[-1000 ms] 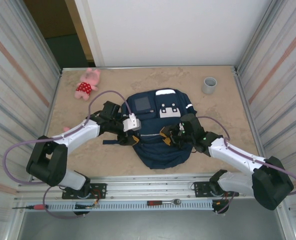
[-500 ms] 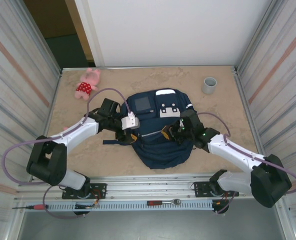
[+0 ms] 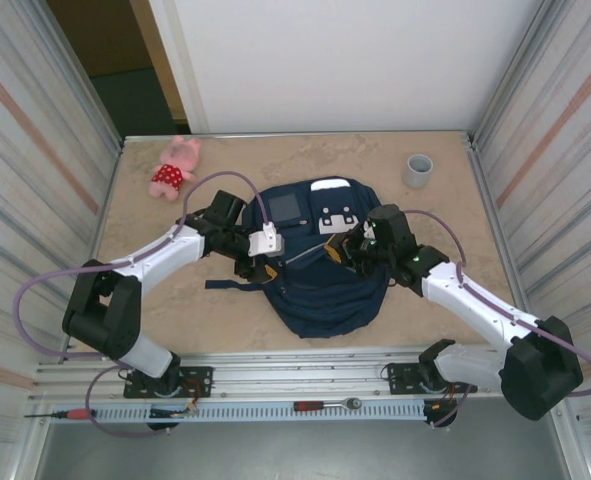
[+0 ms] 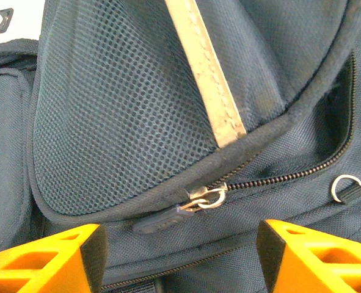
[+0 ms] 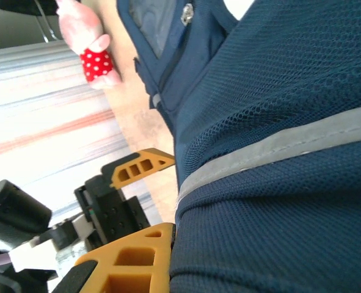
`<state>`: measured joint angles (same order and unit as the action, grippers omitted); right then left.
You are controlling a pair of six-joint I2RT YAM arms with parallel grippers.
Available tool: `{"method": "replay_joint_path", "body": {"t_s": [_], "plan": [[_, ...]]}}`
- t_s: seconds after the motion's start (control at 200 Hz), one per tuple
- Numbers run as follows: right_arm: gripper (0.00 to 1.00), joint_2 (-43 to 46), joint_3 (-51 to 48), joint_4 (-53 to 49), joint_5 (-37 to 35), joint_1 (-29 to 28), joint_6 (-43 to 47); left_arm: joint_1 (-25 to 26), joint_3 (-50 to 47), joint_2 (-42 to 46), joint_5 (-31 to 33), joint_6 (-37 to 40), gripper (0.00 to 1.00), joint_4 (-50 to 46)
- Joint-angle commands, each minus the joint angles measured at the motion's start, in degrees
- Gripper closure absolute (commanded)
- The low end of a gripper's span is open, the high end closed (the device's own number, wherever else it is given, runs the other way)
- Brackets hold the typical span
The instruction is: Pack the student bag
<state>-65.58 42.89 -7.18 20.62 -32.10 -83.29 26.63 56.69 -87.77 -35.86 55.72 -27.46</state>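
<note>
Table (image 3: 445, 215), beige, bearing navy student bag (image 3: 320, 295) at centre of the top view, right gripper (image 3: 338, 250) pinched shut on its mesh fabric, left gripper (image 3: 258, 268) spread wide at its left edge, pink plush toy (image 3: 172, 168) upper left, grey cup (image 3: 418, 170) upper right, zipper pull (image 4: 168, 218) between the left fingers, untouched.

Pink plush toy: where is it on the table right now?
In the top view the pink plush toy lies near the far left corner of the table, beyond and to the left of the student bag, not touching it.
</note>
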Motion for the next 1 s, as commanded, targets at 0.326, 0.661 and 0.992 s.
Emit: {"method": "replay_joint_path", "body": {"t_s": [0.326, 0.661, 0.992], "plan": [[0.99, 0.85, 2.59, 1.66, -1.28, 0.85, 1.68, 1.98, 1.49, -2.19, -2.60, -2.27, 0.55, -2.09], [1.00, 0.31, 1.51, 1.64, -1.56, 0.69, 1.46, 3.07, -3.43, 2.78, -6.59, -8.73, 0.82, 0.18], [1.00, -0.08, 0.81, 1.73, -1.47, 0.49, 1.24, 4.07, -7.39, 6.37, -2.07, -13.57, 0.64, 3.91]]}}
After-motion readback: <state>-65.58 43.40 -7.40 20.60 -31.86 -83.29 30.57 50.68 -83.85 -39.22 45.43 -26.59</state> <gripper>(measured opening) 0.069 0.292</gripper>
